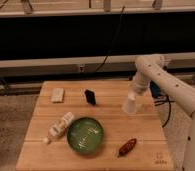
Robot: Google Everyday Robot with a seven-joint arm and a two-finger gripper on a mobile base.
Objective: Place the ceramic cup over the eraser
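The ceramic cup (130, 104) is a small white tapered cup. It stands with its wide mouth downward, on the right side of the wooden table (111, 162). My gripper (133, 93) is near the cup's narrow upper end and open, at the tip of the white arm that reaches in from the right. The eraser (90, 96), a small black block, stands on the table to the left of the cup, about a cup's width or two away, with nothing over it.
A pale beige block (57, 94) lies at the table's back left. A white bottle (60, 127) lies on its side at the left front. Beside it sits a green bowl (85, 134), and a reddish-brown object (127, 147) lies at the front right.
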